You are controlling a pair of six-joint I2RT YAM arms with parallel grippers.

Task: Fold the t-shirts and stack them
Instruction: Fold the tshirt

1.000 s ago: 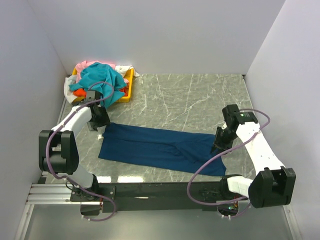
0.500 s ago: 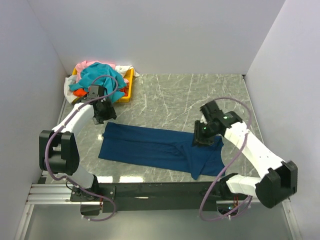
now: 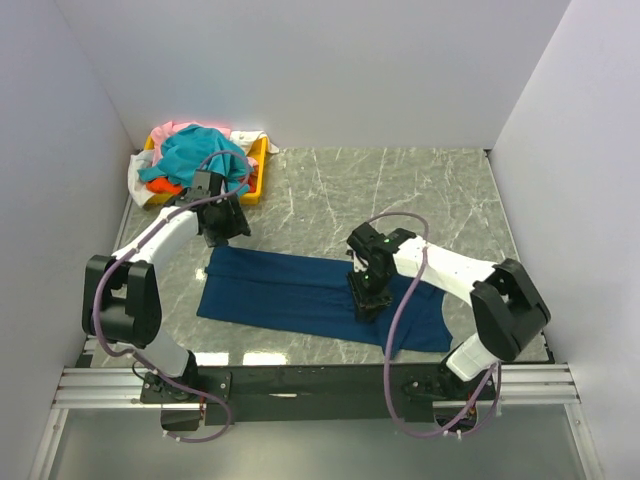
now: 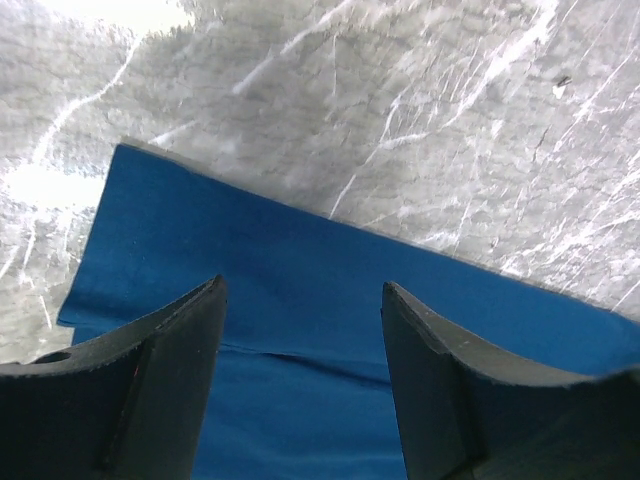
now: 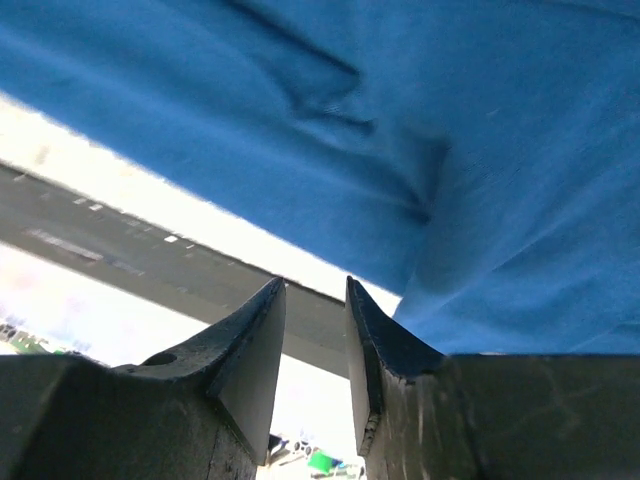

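Observation:
The navy t-shirt (image 3: pixel 280 295) lies as a long folded strip across the near part of the marble table (image 3: pixel 400 190). My left gripper (image 3: pixel 228 228) hovers open and empty over its far left corner; the left wrist view shows the shirt (image 4: pixel 250 230) below the spread gripper (image 4: pixel 300 285). My right gripper (image 3: pixel 368 300) sits low over the middle of the strip. In the right wrist view the gripper (image 5: pixel 314 282) has a narrow gap with nothing in it, and the shirt (image 5: pixel 480 120) lies beyond. Teal (image 3: pixel 200 155), orange (image 3: pixel 160 185), pink (image 3: pixel 175 128) and white (image 3: pixel 138 180) shirts are piled at the back left.
The pile sits in and over a yellow tray (image 3: pixel 257 175) in the back left corner. White walls close the left, back and right sides. A dark rail (image 3: pixel 300 380) runs along the near edge. The right arm's purple cable (image 3: pixel 400 320) loops over the shirt.
My right gripper has swept left from the shirt's right end to its middle, and that end now lies rumpled. My left gripper has moved a little right and away, near the far left corner.

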